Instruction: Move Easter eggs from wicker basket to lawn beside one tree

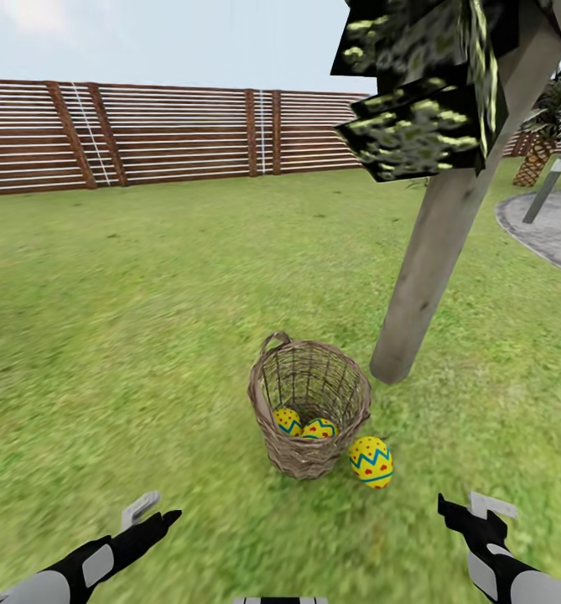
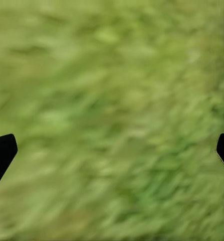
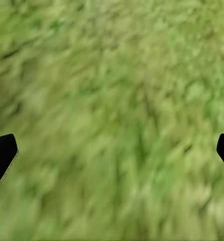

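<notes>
Yellow egg (image 1: 371, 461) on the grass beside the basket

Wicker basket (image 1: 310, 408) stands upright on the lawn (image 1: 146, 335), tan woven, see-through near the rim, small loop handle at its far rim; two Easter eggs inside, one (image 1: 287, 421) and another (image 1: 319, 429) side by side at the bottom, yellow with blue zigzags and red dots. Third egg (image 1: 371, 461) lies on the grass just beside the basket's right side. Tree (image 1: 448, 226) with a bare, leaning grey-brown trunk is rooted near the basket, behind and right of it.
</notes>
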